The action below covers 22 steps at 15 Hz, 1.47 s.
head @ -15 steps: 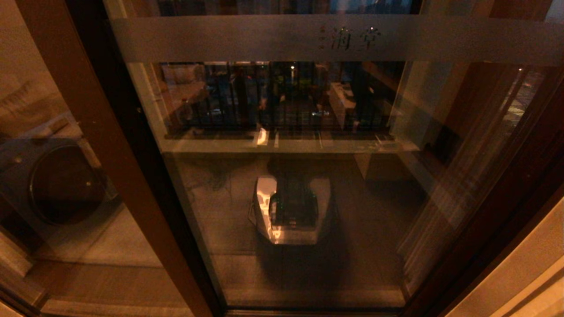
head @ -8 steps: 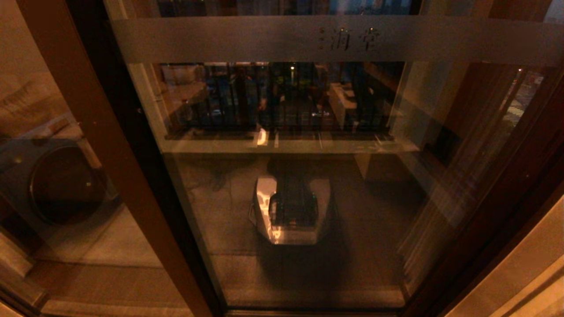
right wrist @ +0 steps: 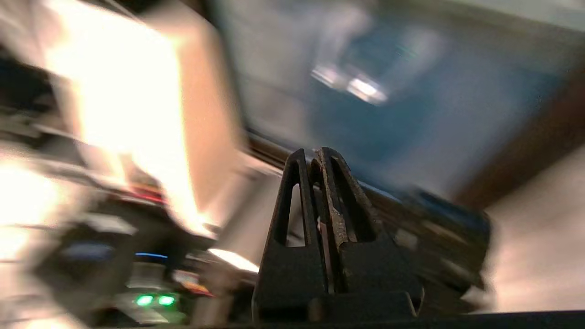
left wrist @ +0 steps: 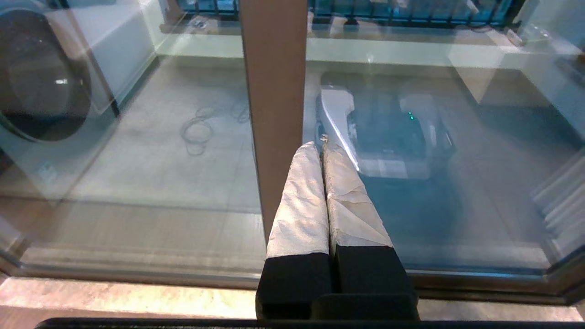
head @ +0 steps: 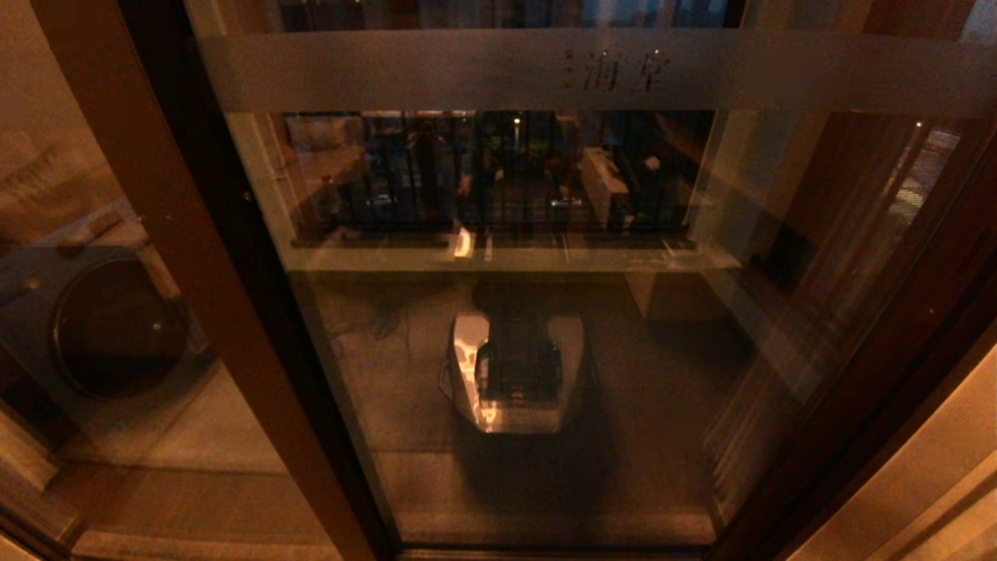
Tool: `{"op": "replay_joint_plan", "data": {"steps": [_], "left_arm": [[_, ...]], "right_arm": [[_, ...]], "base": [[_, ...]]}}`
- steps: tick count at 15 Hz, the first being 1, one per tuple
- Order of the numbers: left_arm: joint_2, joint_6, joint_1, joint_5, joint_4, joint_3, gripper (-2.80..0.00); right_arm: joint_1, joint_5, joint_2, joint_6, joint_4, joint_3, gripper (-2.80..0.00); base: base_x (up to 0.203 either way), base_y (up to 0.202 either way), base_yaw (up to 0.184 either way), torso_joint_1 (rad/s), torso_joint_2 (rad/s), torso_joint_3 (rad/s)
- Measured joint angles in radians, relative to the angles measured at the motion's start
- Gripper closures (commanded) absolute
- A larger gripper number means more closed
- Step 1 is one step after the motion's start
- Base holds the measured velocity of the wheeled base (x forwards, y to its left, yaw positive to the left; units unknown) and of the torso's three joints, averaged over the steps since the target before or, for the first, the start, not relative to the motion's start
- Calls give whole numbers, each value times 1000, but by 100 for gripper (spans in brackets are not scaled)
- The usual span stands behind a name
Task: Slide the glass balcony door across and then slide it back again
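Door (head: 498, 312) fills the head view, frosted band (head: 592, 72) w/ characters up top. Left claw (left wrist: 322, 147) clenched, empty, tips just beside the brown stile (left wrist: 274, 105). Right claw (right wrist: 315, 157) also clenched, empty, surroundings too blurred to place.

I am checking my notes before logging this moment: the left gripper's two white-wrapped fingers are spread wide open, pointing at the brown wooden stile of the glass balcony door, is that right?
Not quite. The left gripper is shut: its white-wrapped fingers lie pressed together, as the left wrist view shows. They do point at the brown wooden stile of the glass balcony door.
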Motion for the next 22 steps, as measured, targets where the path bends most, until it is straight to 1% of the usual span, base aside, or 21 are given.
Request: {"op": "replay_joint_plan", "data": {"steps": [2,4,6,8,10,11,12,13,14,22], "left_arm": [[0,0,0,0,0,0,0],[0,0,0,0,0,0,0],[0,0,0,0,0,0,0],[0,0,0,0,0,0,0],[0,0,0,0,0,0,0],[0,0,0,0,0,0,0],[0,0,0,0,0,0,0],[0,-1,0,0,0,0,0],[0,0,0,-1,0,0,0],[0,0,0,0,0,0,0]], "right_arm": [[1,-97,-36,-15,-117,183,0],[3,-196,-55,-13,-318,389,0],[3,-294,-65,-11,-552,594,0],[3,-374,-68,-11,-777,782,0],[3,-425,-68,-6,-1008,955,0],[3,-439,-68,10,-1119,1015,0],[3,-442,-68,29,-1202,1058,0],[4,-437,-68,60,-1250,1079,0],[4,-435,-68,71,-1261,1089,0],[4,-433,-68,77,-1262,1100,0]], "base": [[0,0,0,0,0,0],[0,0,0,0,0,0],[0,0,0,0,0,0],[0,0,0,0,0,0],[0,0,0,0,0,0],[0,0,0,0,0,0],[0,0,0,0,0,0],[0,0,0,0,0,0],[0,0,0,0,0,0],[0,0,0,0,0,0]]}}
